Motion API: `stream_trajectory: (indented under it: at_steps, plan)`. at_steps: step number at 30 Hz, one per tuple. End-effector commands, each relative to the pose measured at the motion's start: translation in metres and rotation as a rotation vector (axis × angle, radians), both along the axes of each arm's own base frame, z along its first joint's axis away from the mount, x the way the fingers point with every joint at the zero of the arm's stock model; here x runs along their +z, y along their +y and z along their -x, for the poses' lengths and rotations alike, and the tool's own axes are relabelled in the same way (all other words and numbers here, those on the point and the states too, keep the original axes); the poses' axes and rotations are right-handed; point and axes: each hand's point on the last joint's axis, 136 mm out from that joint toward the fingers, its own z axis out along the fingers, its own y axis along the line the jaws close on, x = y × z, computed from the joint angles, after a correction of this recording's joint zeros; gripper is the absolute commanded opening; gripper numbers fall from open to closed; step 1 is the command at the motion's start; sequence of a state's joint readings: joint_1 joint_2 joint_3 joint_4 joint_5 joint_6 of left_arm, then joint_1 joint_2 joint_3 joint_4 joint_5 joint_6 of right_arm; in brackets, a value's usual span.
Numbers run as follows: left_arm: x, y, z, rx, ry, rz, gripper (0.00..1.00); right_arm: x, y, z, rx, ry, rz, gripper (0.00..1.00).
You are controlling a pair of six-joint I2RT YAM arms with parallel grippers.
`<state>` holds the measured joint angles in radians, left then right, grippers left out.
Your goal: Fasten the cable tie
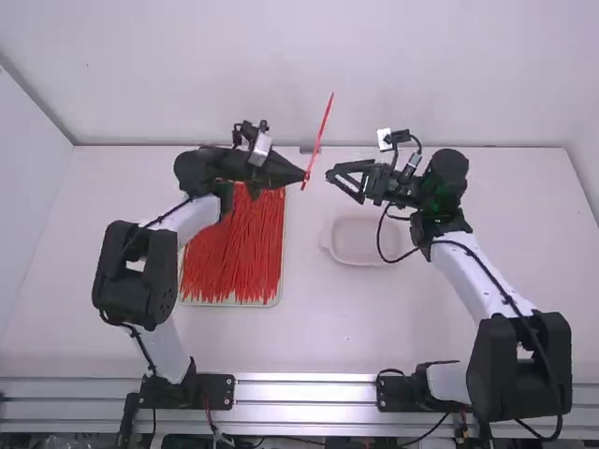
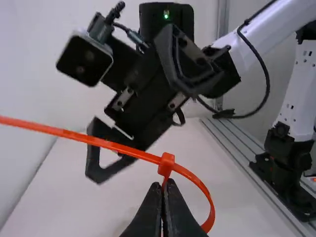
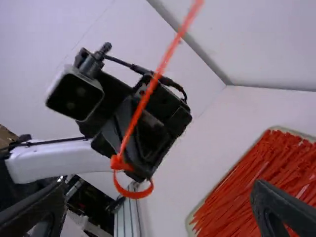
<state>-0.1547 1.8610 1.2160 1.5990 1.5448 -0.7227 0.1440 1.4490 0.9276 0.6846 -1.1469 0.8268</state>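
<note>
One looped tie (image 2: 123,146) is being pinched tight in the left gripper (image 2: 162,193), with the right gripper (image 1: 335,180) gaping empty at its three o'clock.

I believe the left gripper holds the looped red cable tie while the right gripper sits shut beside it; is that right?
Not quite: the right gripper is open, not shut; the right wrist view shows its fingers spread wide. The left gripper does hold the looped red cable tie.
</note>
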Motion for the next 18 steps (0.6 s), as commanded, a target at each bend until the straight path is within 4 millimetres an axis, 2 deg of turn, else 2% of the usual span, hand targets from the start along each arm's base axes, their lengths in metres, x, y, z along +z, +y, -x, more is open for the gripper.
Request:
stream_trajectory:
  at_steps: [1,5,10,18]
  plan:
    - [0.006,-0.003,0.000,-0.012,-0.009,-0.002,0.02,0.017,0.004,-0.002,-0.036,-0.086,-0.002,0.99]
    - [0.010,-0.004,-0.003,0.005,-0.006,0.020,0.02,0.024,0.010,-0.003,-0.054,-0.079,-0.028,1.00]
    - [0.011,-0.004,-0.005,0.021,0.001,0.036,0.02,0.042,0.020,0.006,-0.025,-0.134,-0.075,0.91]
    - [0.011,-0.012,0.000,-0.002,0.001,0.036,0.02,0.050,0.032,0.006,-0.054,-0.137,-0.109,0.86]
